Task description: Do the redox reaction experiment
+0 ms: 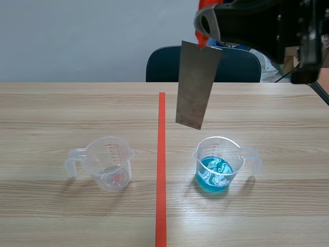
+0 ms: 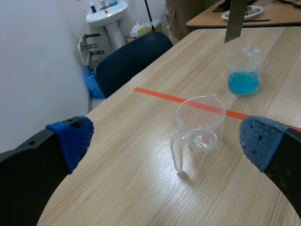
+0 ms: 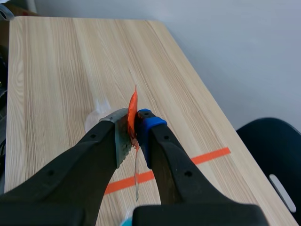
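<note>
Handled cup (image 1: 230, 150) holds blue liquid (image 1: 215, 175).

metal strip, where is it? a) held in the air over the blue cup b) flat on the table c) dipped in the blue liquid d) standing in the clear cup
a: the right end effector pinches the strip at its top, and its lower edge hangs above the rim of the blue cup.
</note>
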